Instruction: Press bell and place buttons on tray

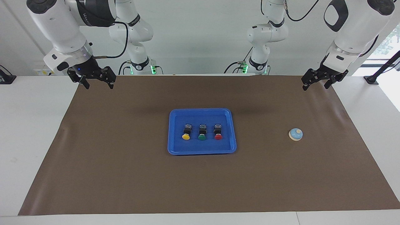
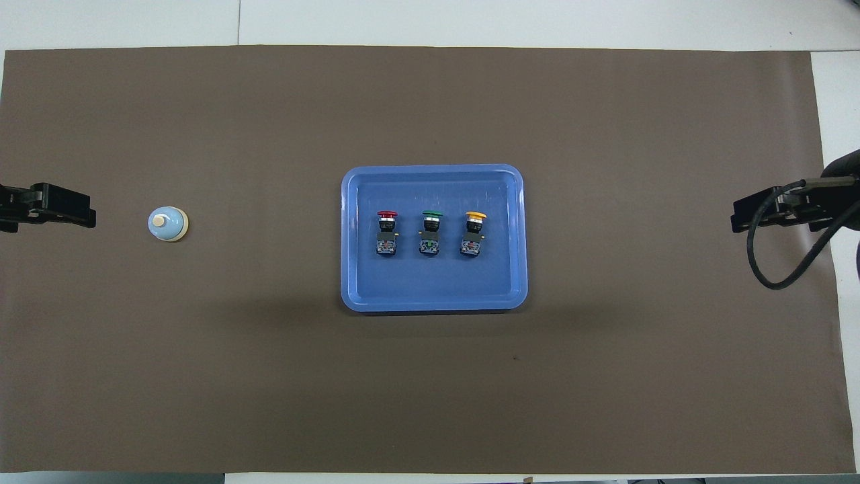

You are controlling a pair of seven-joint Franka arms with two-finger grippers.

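The blue tray (image 1: 201,110) (image 2: 433,170) lies in the middle of the mat. In it three buttons stand in a row: yellow (image 1: 186,132) (image 2: 474,232), green (image 1: 202,132) (image 2: 431,232) and red (image 1: 218,131) (image 2: 386,232). The light blue bell (image 1: 295,134) (image 2: 167,223) sits on the mat toward the left arm's end, beside the tray. My left gripper (image 1: 315,87) (image 2: 84,214) hangs open and empty over the mat's edge at that end, apart from the bell. My right gripper (image 1: 99,86) (image 2: 742,218) waits open and empty over the mat's edge at the right arm's end.
A brown mat (image 1: 125,175) covers most of the white table (image 1: 31,125). A black cable (image 2: 766,269) loops off the right gripper. Two more white arms stand at the back wall.
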